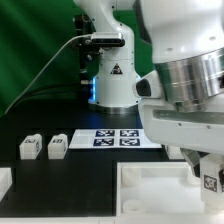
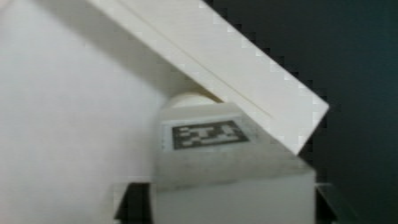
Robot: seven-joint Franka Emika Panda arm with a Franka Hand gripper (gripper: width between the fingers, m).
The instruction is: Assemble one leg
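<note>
In the wrist view a white leg (image 2: 214, 150) with a black-and-white tag on its face sits between my gripper's (image 2: 222, 203) dark fingers (image 2: 135, 203). Its rounded end lies against the raised rim of the large white square piece (image 2: 71, 110). In the exterior view my gripper (image 1: 207, 176) is low at the right, over the square piece's (image 1: 150, 192) right side, and the held leg's tag (image 1: 209, 182) shows. Two more legs (image 1: 30, 147) (image 1: 57, 146) stand on the black table at the left.
The marker board (image 1: 115, 137) lies flat behind the square piece. The robot's white base (image 1: 112, 75) stands at the back. A white part's edge (image 1: 4, 181) shows at the front left. The arm fills the exterior view's upper right.
</note>
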